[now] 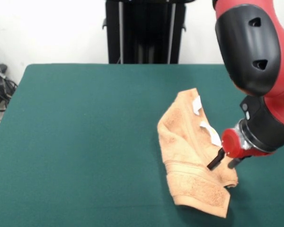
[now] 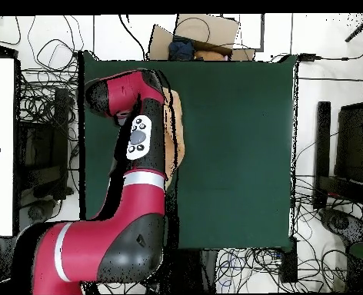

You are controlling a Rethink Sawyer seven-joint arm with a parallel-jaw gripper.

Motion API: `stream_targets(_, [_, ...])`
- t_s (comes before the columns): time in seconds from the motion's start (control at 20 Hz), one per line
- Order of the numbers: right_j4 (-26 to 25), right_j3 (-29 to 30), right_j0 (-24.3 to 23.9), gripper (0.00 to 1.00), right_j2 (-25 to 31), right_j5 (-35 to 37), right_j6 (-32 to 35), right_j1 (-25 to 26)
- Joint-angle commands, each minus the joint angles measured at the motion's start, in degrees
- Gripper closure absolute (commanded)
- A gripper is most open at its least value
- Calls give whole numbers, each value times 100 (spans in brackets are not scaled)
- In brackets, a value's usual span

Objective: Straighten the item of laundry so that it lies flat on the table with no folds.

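The peach-orange towel (image 1: 191, 151) lies crumpled and folded on the right part of the green table (image 1: 85, 142). Two white tags (image 1: 197, 105) show on its upper side, and a woven band runs across its near part. My gripper (image 1: 224, 161) is low at the towel's right edge and open. One black finger (image 1: 215, 160) rests on the cloth and the other sits just off its right edge. In the overhead view the arm (image 2: 138, 146) covers the gripper, and only a strip of towel (image 2: 174, 130) shows beside it on the table (image 2: 238, 154).
The black pedestal (image 1: 144, 30) stands behind the table's far edge. Cables (image 1: 0, 85) lie off the table's left side. In the overhead view a cardboard box (image 2: 196, 38) sits past one table end, and a white board (image 2: 0, 146) stands at the left.
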Motion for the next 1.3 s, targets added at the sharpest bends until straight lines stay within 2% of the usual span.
stream_targets(0.05, [-77, 146, 50, 0, -67, -529, 1799, 212])
stream_targets(0.25, [-23, 59, 24, 0, -105, -339, 1754, 183])
stream_targets(0.5, [63, 9, -46, 0, -216, 293, 1463, -135])
stream_targets(0.85, [73, -451, 13, 0, -410, 966, 1465, 4])
stream_targets(1.15, [232, -138, 8, 0, -323, 891, 1573, -161])
stream_targets(1.3, [215, -179, 14, 0, -354, 918, 1604, -158])
